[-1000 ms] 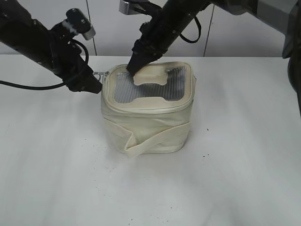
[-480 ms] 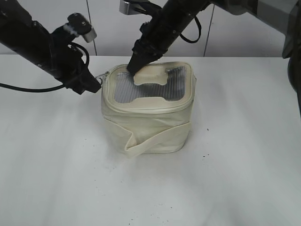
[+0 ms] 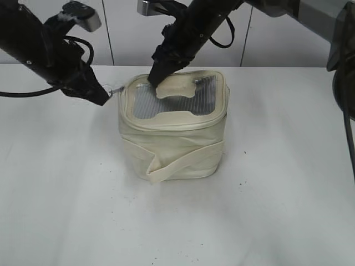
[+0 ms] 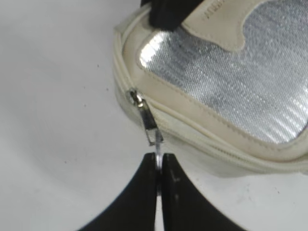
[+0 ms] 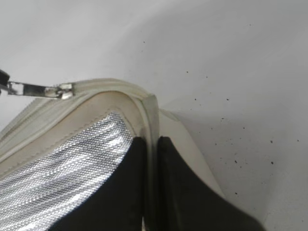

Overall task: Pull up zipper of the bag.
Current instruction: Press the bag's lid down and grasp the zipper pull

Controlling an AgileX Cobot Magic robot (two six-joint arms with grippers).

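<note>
Our left claw (image 4: 158, 166) is clamped on the zipper (image 4: 147, 123) pull at the bag's (image 3: 175, 136) left corner; right claw (image 5: 151, 154) pinches the top rim; track runs rightward.

The white surface (image 3: 266, 210) lies bare across the lower half and right side of the exterior frame. At centre stands the small boxy cream faux-leather bag (image 3: 175, 149). The black left tool (image 3: 102, 98) is just left of its upper-left corner, pinching the silver zipper pull (image 4: 150, 126); the black right tool (image 3: 156, 77) presses on the bag's top from the upper middle.
</note>
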